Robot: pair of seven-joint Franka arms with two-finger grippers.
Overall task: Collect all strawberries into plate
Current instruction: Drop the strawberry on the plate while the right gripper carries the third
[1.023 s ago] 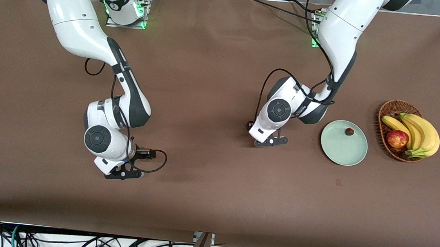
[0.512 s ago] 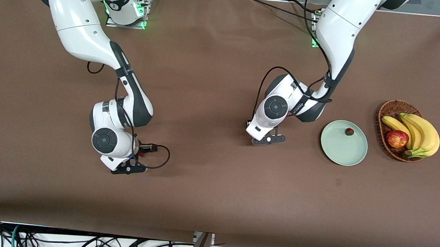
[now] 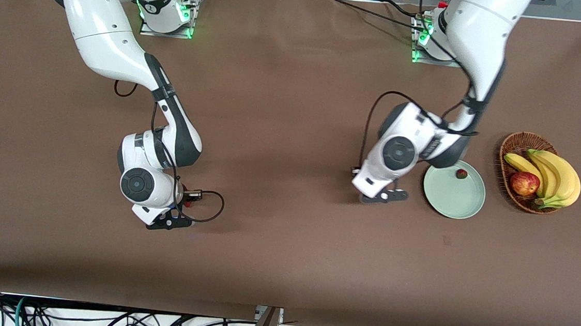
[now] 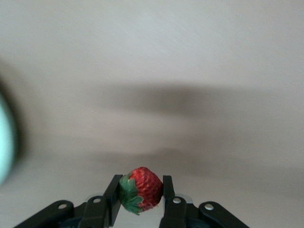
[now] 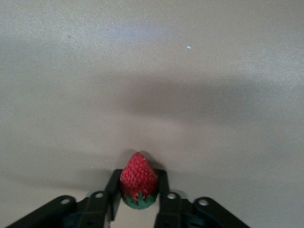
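My left gripper [image 3: 385, 196] hangs over the table just beside the rim of the pale green plate [image 3: 451, 196], toward the right arm's end. It is shut on a strawberry [image 4: 145, 185] with green leaves, held between both fingers [image 4: 167, 190]. One strawberry [image 3: 461, 173] lies in the plate, on the side near the robots. My right gripper [image 3: 167, 223] is low at the table toward the right arm's end. It is shut on another strawberry [image 5: 138, 176], whose tip points away from the wrist. The plate's edge [image 4: 4, 142] shows in the left wrist view.
A brown wicker basket [image 3: 510, 149] stands beside the plate toward the left arm's end of the table, holding bananas [image 3: 559, 176] and a red apple [image 3: 524, 183]. A brown cloth [image 3: 284, 245] covers the table.
The left arm has swung toward the plate with its strawberry in the gripper. The right gripper shifted slightly and then closed on its strawberry.
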